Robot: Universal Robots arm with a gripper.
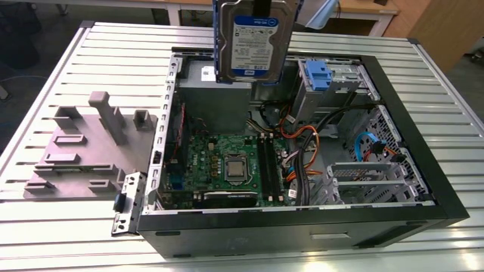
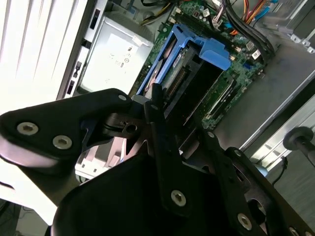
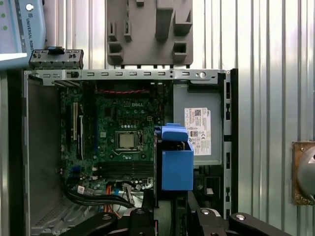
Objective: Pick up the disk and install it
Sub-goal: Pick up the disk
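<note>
Slatted metal table (image 1: pixel 68 73) here, with a black computer case (image 1: pixel 302 226) lying on its side, lid off, guts showing. My gripper (image 2: pixel 182 118) is up above it and the jaws are clamped on the disk (image 1: pixel 253 42). In the second wrist view you can see one of my black fingers (image 2: pixel 165 147) pressed against the edge of its blue carrier.

The disk hangs upright straight down from the jaws, well clear of the case and touching nothing but me. In the exterior view its white-and-blue label faces the camera, with the blue rails running down both long edges.

Directly under the jaws is the end of the case with the grey power supply (image 1: pixel 215 96), the one with the white sticker. Looking down in the first wrist view, the disk sits over the seam between that box and the green motherboard (image 3: pixel 118 137).

Below the jaws and off toward the exterior view's right is the metal drive cage (image 1: pixel 340 85), with its blue latch (image 1: pixel 316 76) at the near corner. Past that, lower in the case, there's a tangle of orange and black cables (image 1: pixel 302 136).

Outside the case, well off toward the exterior view's left of the jaws, a grey plastic fixture (image 1: pixel 83 153) with upright posts sits flat on the table. A small metal bracket (image 1: pixel 127 201) lies just beside the case corner.
</note>
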